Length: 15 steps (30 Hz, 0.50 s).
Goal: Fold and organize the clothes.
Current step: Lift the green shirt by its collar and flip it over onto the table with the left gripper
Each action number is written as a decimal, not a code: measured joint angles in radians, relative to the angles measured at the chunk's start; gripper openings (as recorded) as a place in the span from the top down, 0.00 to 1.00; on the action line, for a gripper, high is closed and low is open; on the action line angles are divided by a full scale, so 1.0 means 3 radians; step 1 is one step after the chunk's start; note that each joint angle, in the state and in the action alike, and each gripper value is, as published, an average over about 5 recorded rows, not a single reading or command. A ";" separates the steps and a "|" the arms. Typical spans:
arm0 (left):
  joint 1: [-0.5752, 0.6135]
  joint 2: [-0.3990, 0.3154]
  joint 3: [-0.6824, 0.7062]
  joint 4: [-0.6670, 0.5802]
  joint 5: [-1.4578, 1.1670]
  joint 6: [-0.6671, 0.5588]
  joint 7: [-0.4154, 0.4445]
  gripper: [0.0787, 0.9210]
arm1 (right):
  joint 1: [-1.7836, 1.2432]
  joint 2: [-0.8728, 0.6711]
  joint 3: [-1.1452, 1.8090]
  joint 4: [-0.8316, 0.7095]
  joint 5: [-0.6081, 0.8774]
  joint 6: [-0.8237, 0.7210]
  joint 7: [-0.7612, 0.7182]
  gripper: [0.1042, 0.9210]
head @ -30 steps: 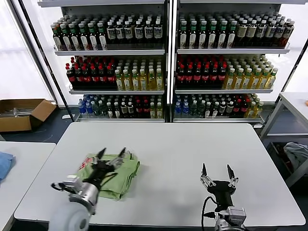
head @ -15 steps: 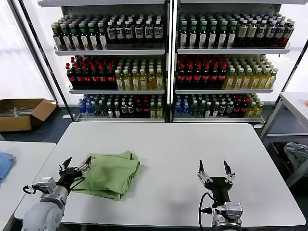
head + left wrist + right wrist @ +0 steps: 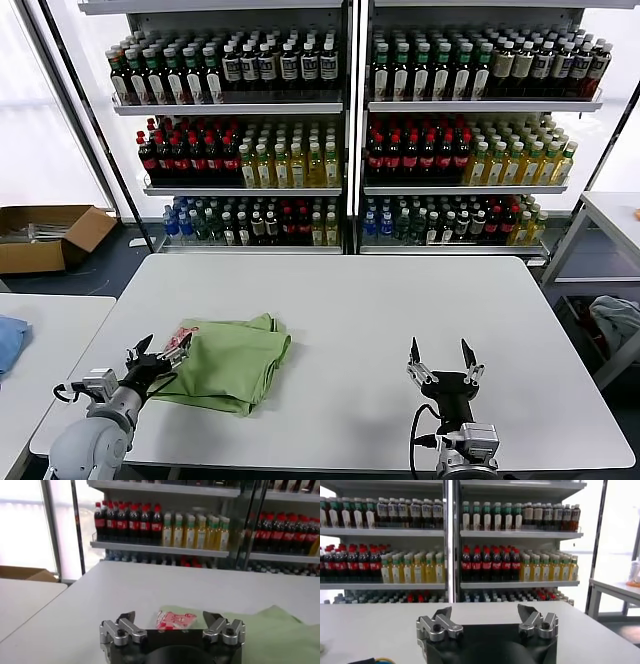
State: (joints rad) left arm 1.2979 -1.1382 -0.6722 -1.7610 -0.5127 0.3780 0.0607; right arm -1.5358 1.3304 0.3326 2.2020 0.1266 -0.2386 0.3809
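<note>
A light green polo shirt [image 3: 228,362] lies folded into a rough, thick rectangle on the near left part of the white counter [image 3: 400,310], with a patch of its red-and-white print [image 3: 182,334] showing at the far left corner of the bundle. The left gripper [image 3: 156,352] sits low at the near left edge of the counter, just beside the shirt's left side, its fingers spread apart and holding nothing; in the left wrist view the same gripper [image 3: 172,622] points across the counter with the print [image 3: 175,620] and the green cloth [image 3: 270,635] lying just beyond its tips. The right gripper [image 3: 440,358] stands over the near right part of the counter, well apart from the shirt, fingers pointing up and away from the robot and also spread wide with nothing between them; the right wrist view shows that gripper [image 3: 487,617] above bare counter. Beyond the far edge of the counter stand two tall shelving units [image 3: 345,130] packed with rows of bottles, dark, red-capped, yellow and green. On the floor to the far left is an open cardboard box [image 3: 45,236]. A second counter [image 3: 40,340] at the left carries a blue cloth [image 3: 8,340] at its edge, and at the far right a pale grey-white cloth [image 3: 615,320] lies under another table [image 3: 610,215].
</note>
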 measured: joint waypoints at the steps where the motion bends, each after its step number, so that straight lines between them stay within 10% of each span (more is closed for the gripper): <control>1: -0.0004 0.0004 0.0008 0.0032 -0.0003 0.0001 0.0010 0.12 | 0.0000 0.0000 0.0000 0.0000 -0.0002 0.0000 0.0000 0.12; 15: 0.0013 -0.0006 0.0061 0.0216 -0.0038 0.0022 0.0116 0.49 | 0.0006 0.0000 -0.0008 0.0009 -0.0016 -0.0004 -0.0009 0.12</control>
State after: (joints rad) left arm 1.3019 -1.1400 -0.6537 -1.6962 -0.5242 0.3846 0.0953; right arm -1.5340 1.3305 0.3302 2.2047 0.1218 -0.2399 0.3782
